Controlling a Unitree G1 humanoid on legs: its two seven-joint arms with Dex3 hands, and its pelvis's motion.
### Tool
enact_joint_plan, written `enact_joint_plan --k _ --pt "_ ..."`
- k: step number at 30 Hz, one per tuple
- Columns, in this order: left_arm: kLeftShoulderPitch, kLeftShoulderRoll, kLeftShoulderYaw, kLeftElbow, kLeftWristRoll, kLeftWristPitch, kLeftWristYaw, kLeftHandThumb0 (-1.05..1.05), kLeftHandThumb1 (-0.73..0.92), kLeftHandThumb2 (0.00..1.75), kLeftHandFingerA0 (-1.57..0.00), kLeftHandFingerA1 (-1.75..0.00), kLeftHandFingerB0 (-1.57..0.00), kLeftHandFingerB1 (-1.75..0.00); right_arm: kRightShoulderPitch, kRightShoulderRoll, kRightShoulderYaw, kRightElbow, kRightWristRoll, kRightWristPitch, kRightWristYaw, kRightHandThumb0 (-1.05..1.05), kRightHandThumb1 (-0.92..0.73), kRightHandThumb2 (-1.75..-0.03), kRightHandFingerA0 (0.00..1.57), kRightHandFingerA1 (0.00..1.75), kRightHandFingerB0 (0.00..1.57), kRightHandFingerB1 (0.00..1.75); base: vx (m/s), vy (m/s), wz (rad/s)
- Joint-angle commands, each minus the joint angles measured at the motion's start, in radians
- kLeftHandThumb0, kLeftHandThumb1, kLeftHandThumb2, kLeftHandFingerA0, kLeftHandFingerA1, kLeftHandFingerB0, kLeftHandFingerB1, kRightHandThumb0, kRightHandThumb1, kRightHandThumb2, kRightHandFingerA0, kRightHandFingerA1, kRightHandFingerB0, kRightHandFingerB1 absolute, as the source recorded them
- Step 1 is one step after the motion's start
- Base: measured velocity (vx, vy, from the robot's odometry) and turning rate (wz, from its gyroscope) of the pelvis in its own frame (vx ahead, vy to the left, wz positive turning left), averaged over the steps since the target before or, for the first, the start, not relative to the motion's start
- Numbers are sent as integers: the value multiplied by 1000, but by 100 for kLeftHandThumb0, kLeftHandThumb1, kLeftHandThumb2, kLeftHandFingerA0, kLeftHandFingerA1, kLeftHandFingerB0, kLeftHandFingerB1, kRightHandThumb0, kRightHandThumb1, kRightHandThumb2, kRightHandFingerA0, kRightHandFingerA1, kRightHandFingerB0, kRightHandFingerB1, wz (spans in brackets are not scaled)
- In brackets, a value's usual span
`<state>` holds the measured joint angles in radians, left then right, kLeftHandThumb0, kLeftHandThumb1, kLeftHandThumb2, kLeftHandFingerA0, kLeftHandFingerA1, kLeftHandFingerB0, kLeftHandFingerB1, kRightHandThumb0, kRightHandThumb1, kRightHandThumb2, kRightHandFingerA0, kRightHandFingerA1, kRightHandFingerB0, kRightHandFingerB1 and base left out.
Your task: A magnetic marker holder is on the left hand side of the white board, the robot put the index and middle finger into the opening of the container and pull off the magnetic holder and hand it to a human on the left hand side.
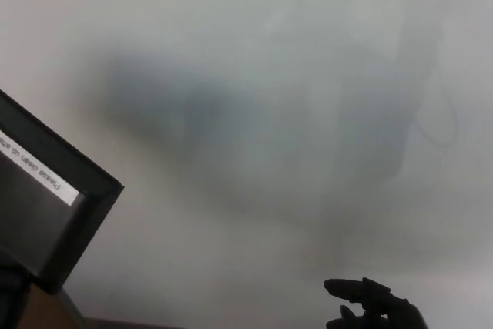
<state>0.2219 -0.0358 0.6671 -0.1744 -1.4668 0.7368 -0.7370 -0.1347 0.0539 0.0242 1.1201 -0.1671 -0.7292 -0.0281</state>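
Note:
The black magnetic marker holder (pixel 46 206) is at the left edge, tilted, with a white printed label strip across its face. It stands in front of the whiteboard (pixel 254 75), which fills the view. Only a dark bit of my left hand (pixel 9 292) shows under the holder's lower corner, carrying it; the rest is hidden behind the box. My right hand (pixel 373 307) pokes up at the bottom right, fingers spread and holding nothing, far from the holder.
Grey shadows and a faint reflection of a cable lie on the whiteboard's surface. A brownish blurred shape (pixel 48 315) sits at the bottom left below the holder; I cannot tell what it is.

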Motion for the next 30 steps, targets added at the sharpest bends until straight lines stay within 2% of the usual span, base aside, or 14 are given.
enact_joint_plan --k 1,2,3,6,7,13,16,21,25,26,27,28,29,30 --pt "25 18 15 -3 -212 38 -71 -105 79 65 -55 -36 -9 -29 0 -37 15 10 -30 29 -60 -56 -81 -64 80 60 65 49 0 0 0" --pt "32 20 17 -9 -216 38 -69 -105 79 65 -55 -36 -9 -29 0 -36 19 11 -33 28 -63 -56 -81 -64 80 60 65 49 0 0 0" --pt "37 27 18 -5 -219 42 -85 -105 62 106 -46 -48 -8 -23 1 -33 24 13 -37 27 -68 -56 -80 -64 81 60 66 49 0 0 0" --pt "36 35 17 9 -218 40 -113 -105 63 106 -46 -48 -8 -22 0 -30 27 16 -33 23 -65 -55 -80 -64 80 60 65 49 0 0 0" --pt "34 38 14 15 -215 42 -125 -104 62 106 -40 -47 -1 -21 2 -30 29 16 -33 22 -65 -56 -81 -64 80 59 65 48 0 0 0" --pt "32 59 -12 32 -207 44 -166 -104 62 105 -42 -48 -5 -26 11 -32 33 11 -26 14 -66 -55 -80 -64 81 60 66 48 0 0 0" --pt "39 62 -23 23 -207 37 -173 -104 61 105 -38 -46 0 -21 23 -30 36 3 -26 14 -72 -57 -80 -64 80 60 66 48 0 0 0" --pt "44 78 -38 37 -200 42 -196 -104 60 104 -39 -46 -1 -21 34 -31 41 -2 -28 18 -80 -57 -80 -64 80 59 65 48 0 0 0" --pt "37 92 -52 37 -189 33 -191 -104 59 102 -43 -47 -6 -25 30 -33 43 -7 -29 19 -85 -57 -80 -64 80 60 65 48 0 0 0" --pt "42 93 -54 30 -188 28 -176 -105 76 65 -54 -36 -9 -30 28 -35 44 -5 -30 14 -86 -56 -81 -64 80 61 65 48 0 0 0" --pt "45 93 -55 25 -188 25 -166 -105 76 65 -54 -36 -9 -30 27 -37 45 -3 -31 10 -86 -56 -81 -64 80 61 65 48 0 0 0" --pt "54 93 -57 11 -186 17 -139 -104 59 101 -51 -48 -11 -39 26 -36 45 -4 -30 9 -85 -56 -81 -64 80 60 65 48 0 0 0" --pt "62 92 -59 -1 -186 13 -118 -104 59 101 -51 -48 -11 -39 27 -35 45 -8 -29 13 -85 -56 -81 -64 80 60 65 48 0 0 0" --pt "46 104 -64 20 -163 12 -150 -105 59 102 -48 -48 -9 -28 24 -32 44 -9 -27 14 -87 -56 -80 -64 81 61 66 48 0 0 0"
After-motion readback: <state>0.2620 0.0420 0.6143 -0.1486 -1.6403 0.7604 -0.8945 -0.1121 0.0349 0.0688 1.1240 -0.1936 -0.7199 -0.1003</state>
